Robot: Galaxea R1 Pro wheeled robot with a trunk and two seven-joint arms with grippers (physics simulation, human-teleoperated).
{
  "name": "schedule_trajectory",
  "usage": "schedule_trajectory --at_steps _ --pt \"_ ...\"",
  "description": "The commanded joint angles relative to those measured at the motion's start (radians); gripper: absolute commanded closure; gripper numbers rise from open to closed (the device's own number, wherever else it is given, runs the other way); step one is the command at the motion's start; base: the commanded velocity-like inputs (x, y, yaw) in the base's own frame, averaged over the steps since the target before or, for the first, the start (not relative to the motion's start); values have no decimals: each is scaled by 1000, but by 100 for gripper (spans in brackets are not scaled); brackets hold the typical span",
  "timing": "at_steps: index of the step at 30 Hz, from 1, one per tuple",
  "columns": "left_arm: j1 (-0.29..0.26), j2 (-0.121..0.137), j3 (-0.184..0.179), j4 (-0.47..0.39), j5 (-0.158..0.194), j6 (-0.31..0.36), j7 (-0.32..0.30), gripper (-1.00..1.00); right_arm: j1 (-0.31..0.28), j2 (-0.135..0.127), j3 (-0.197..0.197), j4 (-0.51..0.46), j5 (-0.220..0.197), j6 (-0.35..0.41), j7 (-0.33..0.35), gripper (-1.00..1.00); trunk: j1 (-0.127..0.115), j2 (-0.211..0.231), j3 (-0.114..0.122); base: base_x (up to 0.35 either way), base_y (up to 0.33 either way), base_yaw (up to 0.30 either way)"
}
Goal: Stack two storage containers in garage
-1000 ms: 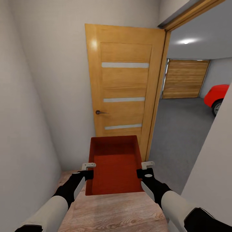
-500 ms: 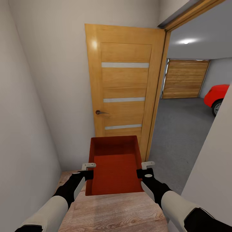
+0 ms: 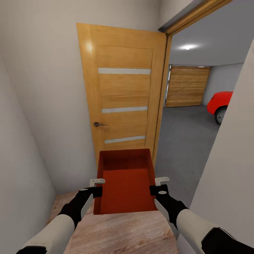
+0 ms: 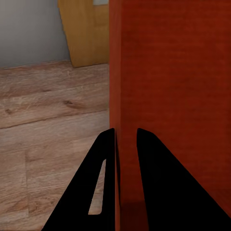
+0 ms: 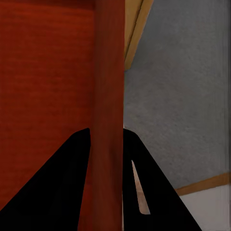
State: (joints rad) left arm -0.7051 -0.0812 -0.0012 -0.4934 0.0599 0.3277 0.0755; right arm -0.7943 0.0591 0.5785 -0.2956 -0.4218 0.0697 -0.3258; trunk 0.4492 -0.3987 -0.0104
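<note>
Two grippers carry one storage container point(image 3: 126, 183) in your head view: the left gripper point(image 3: 96, 187) is clamped on its left wall and the right gripper point(image 3: 157, 186) on its right wall, holding the bin level above the wood plank floor point(image 3: 120, 233), in front of the open wooden door point(image 3: 121, 91), with the garage floor point(image 3: 187, 134) and red car point(image 3: 218, 103) visible through the doorway to the right. In your left wrist view, the fingers point(image 4: 103, 168) straddle the container wall point(image 4: 126, 96), one on each face. In your right wrist view, the fingers point(image 5: 72, 173) likewise pinch the container wall point(image 5: 109, 96), with grey concrete point(image 5: 178, 106) beyond.
</note>
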Motion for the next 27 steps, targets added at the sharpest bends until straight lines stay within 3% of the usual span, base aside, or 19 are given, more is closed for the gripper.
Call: schedule_trajectory --at_steps 1,27 --pt "1 0 -20 -1 15 5 11 100 -2 0 3 -2 3 7 -9 100 1 -1 -1 193 198 -197" --pt "1 0 -19 0 15 5 9 100 -2 0 4 -2 3 7 -9 100 1 -1 -1 217 231 -185"
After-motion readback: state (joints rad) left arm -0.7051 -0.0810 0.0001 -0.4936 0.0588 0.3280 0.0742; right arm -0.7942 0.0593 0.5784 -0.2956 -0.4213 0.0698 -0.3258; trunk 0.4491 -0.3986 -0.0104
